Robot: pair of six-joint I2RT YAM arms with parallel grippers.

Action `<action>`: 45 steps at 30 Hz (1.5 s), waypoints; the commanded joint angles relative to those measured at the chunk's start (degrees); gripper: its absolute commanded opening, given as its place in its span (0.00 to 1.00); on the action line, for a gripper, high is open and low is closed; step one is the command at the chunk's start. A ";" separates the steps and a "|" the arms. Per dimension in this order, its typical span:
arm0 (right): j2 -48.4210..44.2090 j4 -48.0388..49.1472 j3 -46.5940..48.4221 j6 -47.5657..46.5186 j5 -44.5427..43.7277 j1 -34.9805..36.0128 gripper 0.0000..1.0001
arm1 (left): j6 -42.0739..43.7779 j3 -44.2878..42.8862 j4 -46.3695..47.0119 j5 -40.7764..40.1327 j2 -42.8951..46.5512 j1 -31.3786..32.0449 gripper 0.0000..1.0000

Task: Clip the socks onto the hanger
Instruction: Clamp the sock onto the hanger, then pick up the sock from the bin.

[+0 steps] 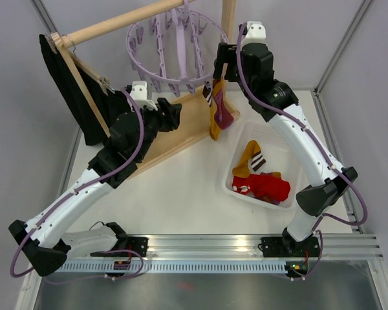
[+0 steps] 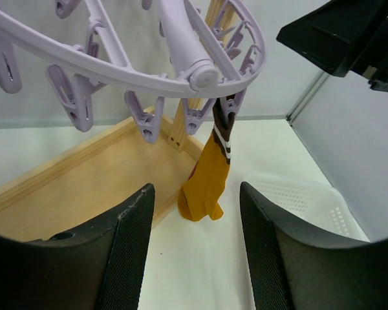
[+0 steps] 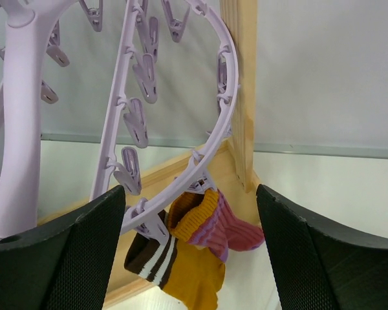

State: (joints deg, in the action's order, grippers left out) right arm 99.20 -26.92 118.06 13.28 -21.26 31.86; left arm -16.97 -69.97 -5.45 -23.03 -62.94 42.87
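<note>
Two socks (image 1: 215, 119) on lavender hanger (image 1: 180, 45), others in white basket (image 1: 275, 137).

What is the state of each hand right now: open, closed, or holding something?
Left hand: open, holding nothing.
Right hand: open, holding nothing.

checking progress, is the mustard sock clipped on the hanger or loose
Clipped: the mustard sock hangs from a peg of the hanger.
</note>
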 commanded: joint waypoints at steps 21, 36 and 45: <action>-30.11 -4.74 -52.03 14.13 2.97 -9.17 0.86 | 2.39 -5.70 -10.01 6.76 3.35 0.02 0.66; -22.04 10.73 -70.77 18.89 9.91 -19.72 0.51 | -0.43 -3.68 -10.54 12.66 1.86 0.02 0.66; -17.20 13.64 -72.18 18.63 9.39 -20.52 0.48 | -0.52 -3.94 -10.63 13.44 0.01 0.02 0.66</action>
State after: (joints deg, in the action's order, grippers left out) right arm 81.32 -17.04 46.26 31.29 -12.45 11.84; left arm -16.10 -73.67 -16.51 -10.96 -62.54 42.87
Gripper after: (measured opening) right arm 0.477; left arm 0.661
